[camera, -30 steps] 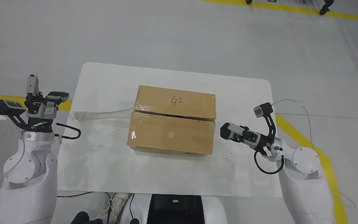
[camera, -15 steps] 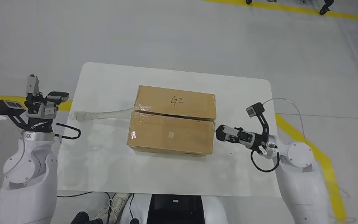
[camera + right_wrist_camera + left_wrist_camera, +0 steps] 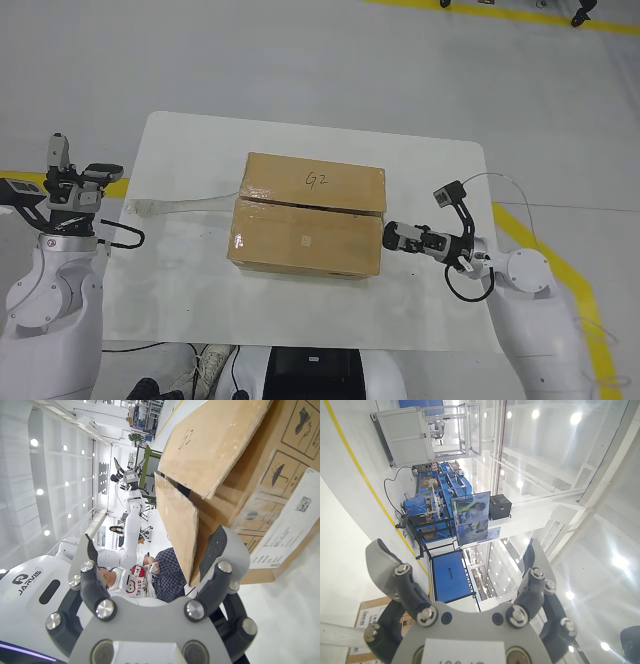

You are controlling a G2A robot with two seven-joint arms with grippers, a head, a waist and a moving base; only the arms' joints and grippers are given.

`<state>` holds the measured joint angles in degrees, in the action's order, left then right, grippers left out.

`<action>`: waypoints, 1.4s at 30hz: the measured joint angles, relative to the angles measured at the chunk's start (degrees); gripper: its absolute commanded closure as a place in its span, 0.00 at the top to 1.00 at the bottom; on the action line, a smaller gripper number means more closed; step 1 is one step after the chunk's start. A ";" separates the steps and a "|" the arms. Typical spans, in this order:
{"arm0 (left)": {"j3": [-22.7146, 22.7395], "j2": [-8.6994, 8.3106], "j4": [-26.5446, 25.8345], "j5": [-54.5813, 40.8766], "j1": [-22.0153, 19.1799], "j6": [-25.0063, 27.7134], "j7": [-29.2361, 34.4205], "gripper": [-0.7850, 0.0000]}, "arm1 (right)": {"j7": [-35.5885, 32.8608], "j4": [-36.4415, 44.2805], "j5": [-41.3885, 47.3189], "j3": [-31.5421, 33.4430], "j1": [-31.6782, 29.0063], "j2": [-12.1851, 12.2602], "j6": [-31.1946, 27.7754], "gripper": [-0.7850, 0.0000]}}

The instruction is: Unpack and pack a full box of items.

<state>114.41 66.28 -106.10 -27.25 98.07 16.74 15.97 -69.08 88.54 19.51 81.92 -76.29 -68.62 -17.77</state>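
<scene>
Top view: we see the cardboard box (image 3: 310, 215) in the middle of the worktop (image 3: 200, 300), with our right pincer (image 3: 390, 237) at its right end and our left pincer (image 3: 78, 160) beyond the left edge. Left wrist view: that pincer is spread wide, gripping nothing. Right wrist view: the fingers (image 3: 212, 550) are parted, straddling the near flap (image 3: 177, 520) at its corner.

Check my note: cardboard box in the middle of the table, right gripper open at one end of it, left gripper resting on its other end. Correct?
One slip: the left gripper is not on the box. The top view shows it raised beside the table's left edge, well apart from the box. The right gripper is open at one end, as noted.
</scene>
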 measured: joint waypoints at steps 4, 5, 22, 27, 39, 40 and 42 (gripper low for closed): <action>0.00 0.00 0.00 0.00 0.00 0.00 0.00 1.00 | -0.16 -0.52 0.67 -1.10 0.58 0.08 -0.28 1.00; 0.00 0.00 0.00 0.00 0.00 0.00 0.00 1.00 | -0.19 -0.59 0.80 -1.39 0.68 0.10 -0.33 1.00; 0.00 0.00 0.00 0.00 0.00 0.00 0.00 1.00 | -1.25 -0.76 5.32 -4.35 1.80 0.51 -2.13 1.00; 0.00 0.00 0.00 0.00 0.00 0.00 0.00 1.00 | -3.07 1.18 7.98 -3.77 0.66 0.91 -2.44 1.00; 0.00 0.00 0.00 0.00 0.00 0.00 0.00 1.00 | -8.71 7.70 12.57 -1.12 -3.30 2.18 -2.14 1.00; 0.00 0.00 0.00 0.00 0.00 0.00 0.00 1.00 | -9.07 8.66 12.31 -1.03 -3.78 2.29 -2.08 1.00; 0.00 0.00 0.00 0.00 0.00 0.00 0.00 1.00 | -10.00 11.04 11.61 -1.09 -4.95 2.52 -1.96 1.00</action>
<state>114.41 66.28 -106.10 -27.25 98.07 16.74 15.97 -79.08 99.58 31.12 80.84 -81.24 -66.10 -19.72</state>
